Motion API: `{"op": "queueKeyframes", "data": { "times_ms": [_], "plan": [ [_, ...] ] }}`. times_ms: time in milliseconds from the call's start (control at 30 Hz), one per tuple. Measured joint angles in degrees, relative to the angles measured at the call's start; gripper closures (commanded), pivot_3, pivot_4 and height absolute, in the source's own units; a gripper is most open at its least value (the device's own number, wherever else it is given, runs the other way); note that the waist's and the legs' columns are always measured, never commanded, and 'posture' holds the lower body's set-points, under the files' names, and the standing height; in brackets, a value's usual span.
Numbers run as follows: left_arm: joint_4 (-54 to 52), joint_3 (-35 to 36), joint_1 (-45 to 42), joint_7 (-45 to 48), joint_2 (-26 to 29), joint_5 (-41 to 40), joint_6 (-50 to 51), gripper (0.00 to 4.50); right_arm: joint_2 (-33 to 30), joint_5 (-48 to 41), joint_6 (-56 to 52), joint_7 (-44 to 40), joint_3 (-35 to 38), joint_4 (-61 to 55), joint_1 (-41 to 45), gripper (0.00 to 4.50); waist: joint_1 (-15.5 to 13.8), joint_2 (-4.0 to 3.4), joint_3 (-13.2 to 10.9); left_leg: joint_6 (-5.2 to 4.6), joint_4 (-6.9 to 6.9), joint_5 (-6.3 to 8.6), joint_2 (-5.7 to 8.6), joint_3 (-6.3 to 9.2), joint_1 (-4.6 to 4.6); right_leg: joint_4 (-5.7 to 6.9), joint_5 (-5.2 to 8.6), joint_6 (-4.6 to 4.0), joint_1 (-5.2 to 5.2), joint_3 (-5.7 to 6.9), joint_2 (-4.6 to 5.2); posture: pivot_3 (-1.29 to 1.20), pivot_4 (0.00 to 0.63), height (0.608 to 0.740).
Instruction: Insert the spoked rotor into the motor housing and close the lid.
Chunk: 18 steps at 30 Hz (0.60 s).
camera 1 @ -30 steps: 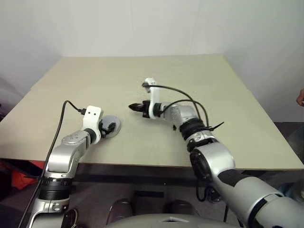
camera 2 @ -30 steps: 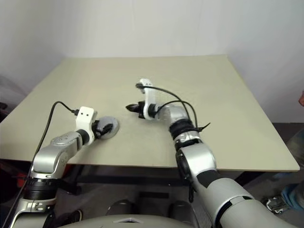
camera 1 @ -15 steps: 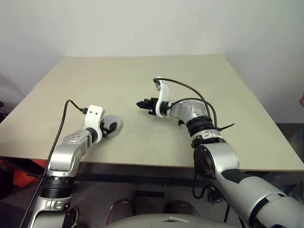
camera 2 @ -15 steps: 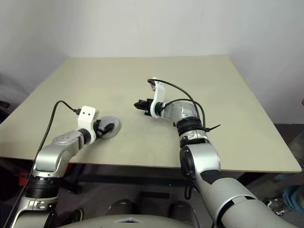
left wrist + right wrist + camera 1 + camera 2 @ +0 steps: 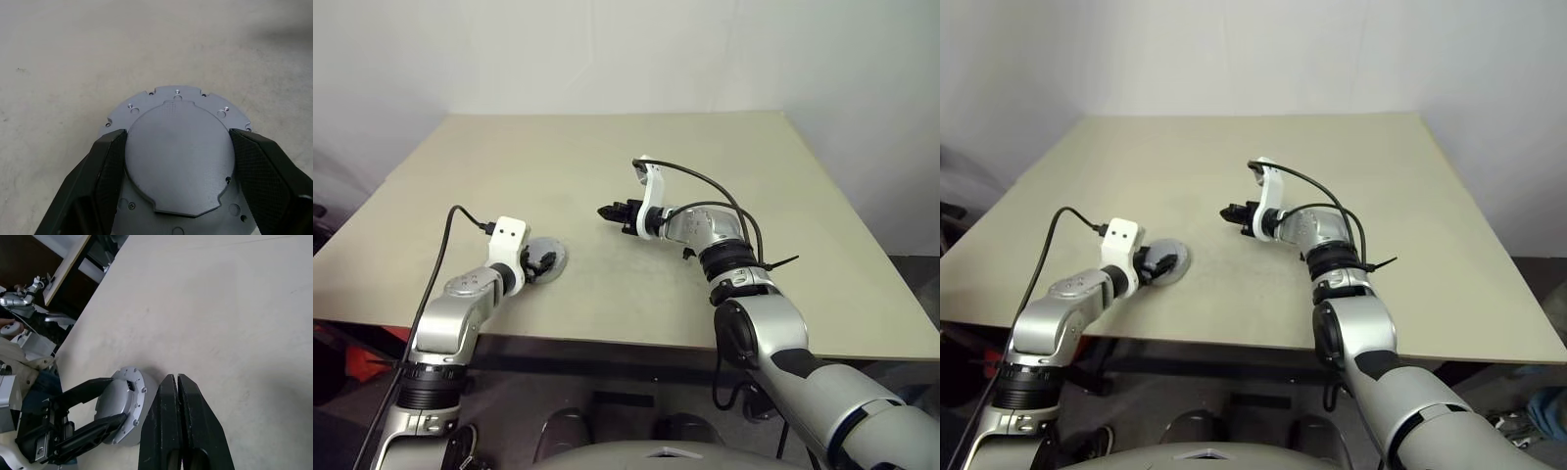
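The motor housing is a round silver-grey metal piece with a holed flange, lying near the table's front left. It shows a flat closed face, and no windings can be seen. My left gripper is shut on it, one black finger pressed against each side of its raised round part. My right gripper hovers over the middle of the table, shut and empty, to the right of the housing and clear of it. The spoked rotor and the lid are out of view.
The beige table stretches wide and bare behind and to the right of both grippers. Its front edge runs just below the left arm. Black cables loop over both wrists. Past the table's left edge stands dark clutter.
The right wrist has rolled a little while its gripper stayed shut and moved slightly to the right. The left gripper and the housing have not moved. The head view has shifted slightly.
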<state>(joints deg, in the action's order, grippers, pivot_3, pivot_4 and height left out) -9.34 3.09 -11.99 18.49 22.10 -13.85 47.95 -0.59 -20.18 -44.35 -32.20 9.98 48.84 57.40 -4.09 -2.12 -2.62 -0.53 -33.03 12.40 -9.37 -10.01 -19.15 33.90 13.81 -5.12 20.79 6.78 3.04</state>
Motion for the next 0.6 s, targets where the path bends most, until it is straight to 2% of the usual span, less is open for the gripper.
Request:
{"op": "queueKeyframes", "data": {
  "times_ms": [400, 467, 533, 600],
  "plan": [
    [-0.1, 0.0, 0.1, 0.4, 0.2, -0.1, 0.0, 1.46, -0.2, 0.0, 1.0, 0.1, 0.0, 0.3, 0.0, 4.50, 0.0, 0.00, 0.0, 0.00, 0.01, 0.00, 0.00, -0.01, 0.02, -0.08, 0.00, 0.00, -0.04, 0.00, 0.00, 0.00, 0.000, 0.740],
    [-0.1, 0.1, 0.2, 0.8, 0.2, -0.2, 0.0, 0.72, -0.2, 0.0, 1.3, 0.1, 0.0, 0.7, 0.0, 4.50, 0.0, 0.00, 0.0, 0.00, 0.02, 0.00, 0.00, -0.01, 0.00, -0.09, 0.00, 0.00, -0.04, 0.00, 0.00, 0.00, 0.000, 0.740],
    [-0.1, 0.2, 0.3, 0.8, 0.3, -0.3, 0.1, 0.21, -0.2, 0.0, 1.4, 0.1, 0.0, 1.0, 0.0, 4.50, 0.0, 0.01, 0.0, 0.00, 0.03, 0.00, 0.00, 0.00, -0.04, -0.11, 0.00, 0.00, -0.02, 0.00, 0.00, 0.00, 0.000, 0.740],
    [-0.1, 0.4, 0.4, 0.5, 0.3, -0.3, 0.1, 0.04, -0.2, 0.0, 1.4, 0.2, 0.0, 1.0, 0.0, 4.50, 0.0, 0.01, 0.0, -0.02, 0.03, 0.01, 0.01, -0.01, -0.05, -0.14, 0.00, 0.00, -0.01, 0.00, 0.00, 0.00, 0.000, 0.740]
  ]
}}
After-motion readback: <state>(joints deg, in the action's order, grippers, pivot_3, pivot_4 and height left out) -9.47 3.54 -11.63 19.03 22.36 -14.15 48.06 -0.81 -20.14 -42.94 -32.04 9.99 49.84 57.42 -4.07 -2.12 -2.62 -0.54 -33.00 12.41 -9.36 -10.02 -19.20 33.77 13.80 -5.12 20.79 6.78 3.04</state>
